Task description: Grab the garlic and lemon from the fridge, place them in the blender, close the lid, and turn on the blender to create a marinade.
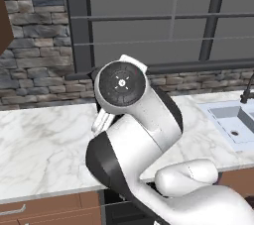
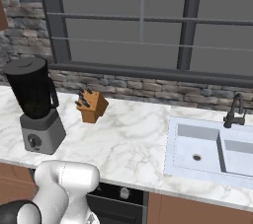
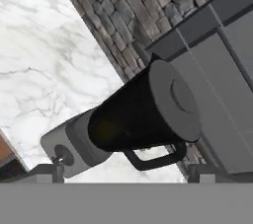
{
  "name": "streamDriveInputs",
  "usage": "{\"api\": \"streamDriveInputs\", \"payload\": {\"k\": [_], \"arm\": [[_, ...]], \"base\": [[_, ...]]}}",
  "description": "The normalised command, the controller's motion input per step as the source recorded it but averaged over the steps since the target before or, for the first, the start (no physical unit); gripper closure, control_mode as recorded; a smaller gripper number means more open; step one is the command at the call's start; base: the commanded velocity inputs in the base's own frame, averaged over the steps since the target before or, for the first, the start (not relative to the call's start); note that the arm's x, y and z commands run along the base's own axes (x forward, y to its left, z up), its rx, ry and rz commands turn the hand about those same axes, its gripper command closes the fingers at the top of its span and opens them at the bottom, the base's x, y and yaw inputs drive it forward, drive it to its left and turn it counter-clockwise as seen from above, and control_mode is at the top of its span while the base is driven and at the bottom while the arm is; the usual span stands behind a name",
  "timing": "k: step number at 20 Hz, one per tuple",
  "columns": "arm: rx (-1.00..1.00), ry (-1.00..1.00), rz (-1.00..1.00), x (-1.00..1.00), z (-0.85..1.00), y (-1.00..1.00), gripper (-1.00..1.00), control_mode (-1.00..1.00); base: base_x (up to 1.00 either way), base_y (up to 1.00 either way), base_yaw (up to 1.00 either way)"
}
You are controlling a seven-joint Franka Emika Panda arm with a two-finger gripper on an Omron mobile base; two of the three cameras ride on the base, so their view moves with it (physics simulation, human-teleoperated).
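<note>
Dark lid sat on the blender; claw released before it.
Judged next: turning the knob, just ahead.

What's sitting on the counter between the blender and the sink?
A wooden knife block stands between the blender and the sink, nearer the blender; the rest is bare marble, seen in the right base view.

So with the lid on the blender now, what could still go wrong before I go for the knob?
The gripper stands open close to the blender, so a careless swing could clip the jar's side handle and tip it. The lid looks flat on top, but whether it is seated cannot be told. The knob is small and low; wide jaws may slip off it.
</note>
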Motion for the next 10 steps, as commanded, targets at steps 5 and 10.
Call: {"api": "streamDriveInputs", "payload": {"k": [5, 10], "arm": [[0.16, -0.25, -0.39, -0.92, -0.65, -0.16, -1.0, -1.0], [0.17, -0.23, -0.36, -0.61, -0.77, -0.29, -1.0, -1.0]], "base": [[0.0, 0.0, 0.0], [0.0, 0.0, 0.0]]}}
